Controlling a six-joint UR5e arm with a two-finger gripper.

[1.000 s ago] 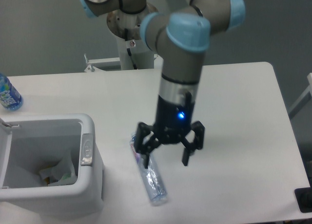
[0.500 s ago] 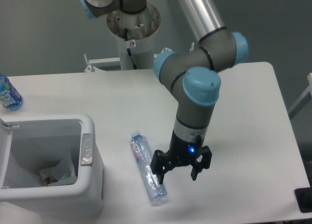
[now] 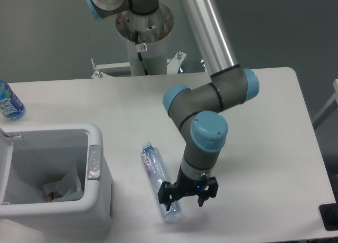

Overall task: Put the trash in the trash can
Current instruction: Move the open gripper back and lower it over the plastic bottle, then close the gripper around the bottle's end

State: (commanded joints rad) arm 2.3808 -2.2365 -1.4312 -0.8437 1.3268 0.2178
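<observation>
A long clear plastic bottle (image 3: 156,177) with a bluish-purple label lies flat on the white table, cap end toward the back. My gripper (image 3: 186,196) hangs low beside the bottle's near end, open, its left finger touching or just over the bottle's base and nothing held between the fingers. The white boxy trash can (image 3: 99,201) stands at the front left with its lid swung open to the left. A crumpled white wrapper with green print (image 3: 64,186) lies inside it on the bottom.
A blue-tinted bottle with a blue label (image 3: 9,101) stands at the table's far left edge. The robot's base column (image 3: 143,37) rises behind the table. A dark object (image 3: 330,216) sits at the front right corner.
The gripper has dropped lower and moved toward the front, from above the bottle's middle to beside its near end. It stayed open. The bottle has not moved.
</observation>
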